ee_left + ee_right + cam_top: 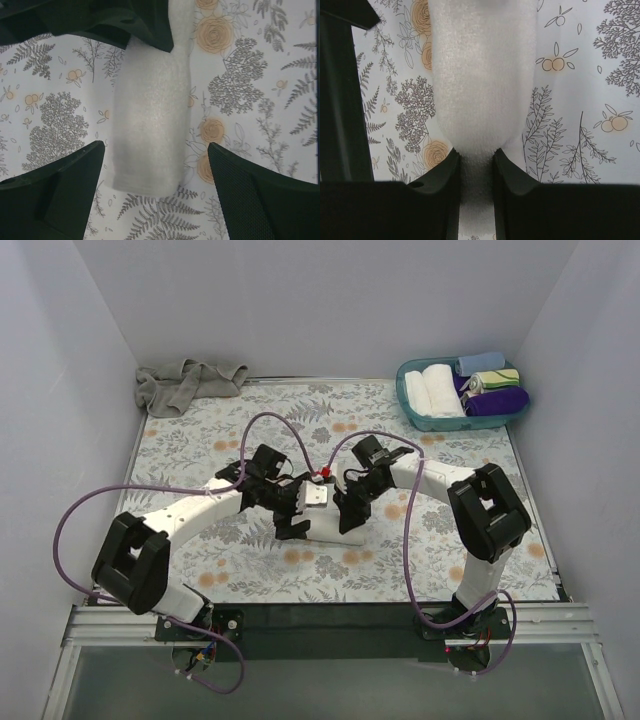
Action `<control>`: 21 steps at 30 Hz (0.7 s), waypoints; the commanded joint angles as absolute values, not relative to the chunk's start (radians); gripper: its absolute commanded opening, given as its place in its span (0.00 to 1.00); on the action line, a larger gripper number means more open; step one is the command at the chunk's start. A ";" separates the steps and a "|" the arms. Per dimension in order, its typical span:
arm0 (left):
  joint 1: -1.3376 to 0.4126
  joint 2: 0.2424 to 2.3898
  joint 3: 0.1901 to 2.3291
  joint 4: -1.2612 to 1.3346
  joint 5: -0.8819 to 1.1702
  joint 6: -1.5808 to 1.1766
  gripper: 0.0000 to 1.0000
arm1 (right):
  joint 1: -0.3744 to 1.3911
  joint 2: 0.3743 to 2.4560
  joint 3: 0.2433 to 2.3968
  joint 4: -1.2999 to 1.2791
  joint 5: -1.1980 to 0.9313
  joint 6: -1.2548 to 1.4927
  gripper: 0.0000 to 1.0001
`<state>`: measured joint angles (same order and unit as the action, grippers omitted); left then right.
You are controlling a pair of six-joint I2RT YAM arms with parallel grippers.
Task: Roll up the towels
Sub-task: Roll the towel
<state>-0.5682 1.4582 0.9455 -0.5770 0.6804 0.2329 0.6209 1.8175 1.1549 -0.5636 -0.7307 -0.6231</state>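
Towel (482, 75) end pinched by right tool (476, 161).

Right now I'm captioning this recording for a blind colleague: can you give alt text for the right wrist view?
The right gripper pinches one end of a rolled white towel, which stretches away up the frame. It lies on a tablecloth printed with ferns and orange flowers.
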 commanded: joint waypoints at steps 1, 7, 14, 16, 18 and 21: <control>-0.603 1.489 0.939 -0.440 0.574 0.276 0.78 | 0.629 1.861 1.149 -0.666 -0.719 -0.618 0.01; -0.617 1.641 0.925 -0.471 0.520 0.296 0.47 | 0.626 1.818 1.146 -0.635 -0.663 -0.606 0.19; -0.614 1.707 0.959 -0.590 0.624 0.311 0.14 | 0.609 1.599 0.996 -0.476 -0.507 -0.568 0.46; -0.611 1.732 0.986 -0.621 0.640 0.322 0.09 | 0.606 1.507 0.935 -0.413 -0.467 -0.542 0.56; -0.606 1.749 1.015 -0.646 0.650 0.325 0.06 | 0.604 1.427 0.904 -0.367 -0.448 -0.532 0.63; -0.601 1.793 1.048 -0.686 0.672 0.345 0.06 | 0.607 1.332 0.871 -0.330 -0.414 -0.531 0.75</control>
<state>-0.6094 1.7252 1.0481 -0.5686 0.6968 0.3225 0.5987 1.4250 0.8890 -0.4194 -0.4786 -0.5259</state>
